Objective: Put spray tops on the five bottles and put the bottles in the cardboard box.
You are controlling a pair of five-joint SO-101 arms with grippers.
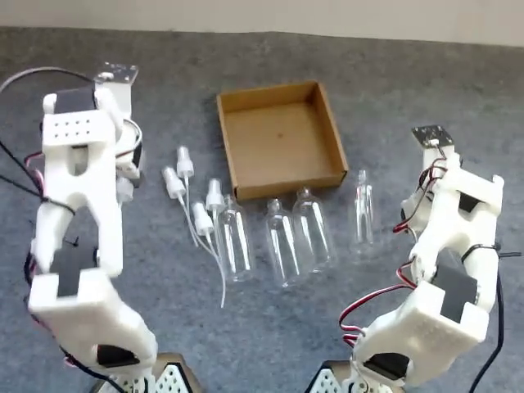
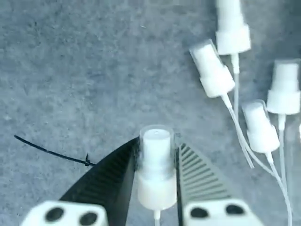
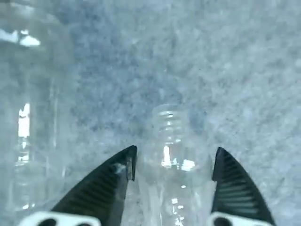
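Spray top (image 2: pixel 155 181) is clamped by its collar in the left gripper (image 2: pixel 157 147), just beside four loose tops (image 2: pixel 211 70). I'd guess it's light hard plastic with a floppy thin tube, so the collar's the spot to hold. Right gripper (image 3: pixel 175 153) sits spread either side of a clear bottle (image 3: pixel 170 127), not squeezing it. Bottle looks light, slick and rolly, so I'd grab mid-body. Cardboard box (image 1: pixel 286 187) has low walls right behind the lying bottles (image 1: pixel 281 241), with plenty of bare mat (image 1: pixel 426 74) around.
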